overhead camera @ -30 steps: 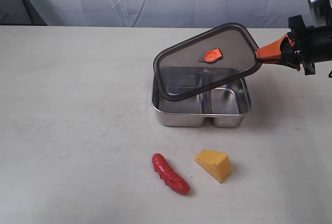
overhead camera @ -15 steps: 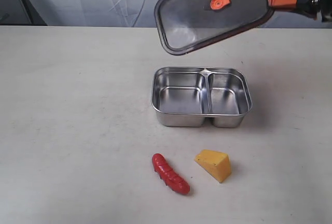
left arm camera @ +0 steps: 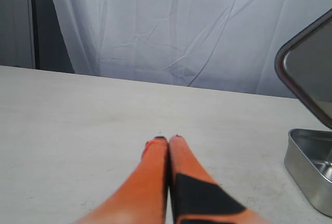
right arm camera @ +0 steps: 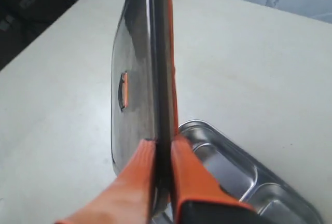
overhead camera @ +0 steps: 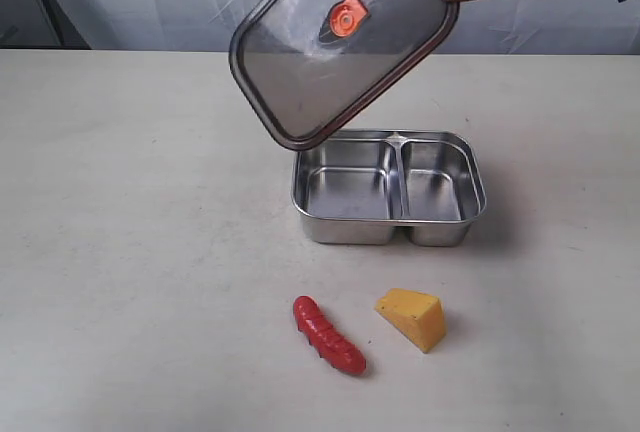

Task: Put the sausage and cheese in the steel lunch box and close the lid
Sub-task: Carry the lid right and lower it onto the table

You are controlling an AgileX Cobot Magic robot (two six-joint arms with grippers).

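lid above steel lunch box, sausage left of cheese, both before it

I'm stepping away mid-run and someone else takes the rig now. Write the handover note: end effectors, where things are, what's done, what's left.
Right end effector: shut on the edge of the lid, held tilted in the air by the steel lunch box.
Left end effector: shut, empty.
Steel lunch box: open, both compartments empty.
Sausage and cheese: on the table in front of the box, apart.
Done: lid off.
Left: load both, close lid.
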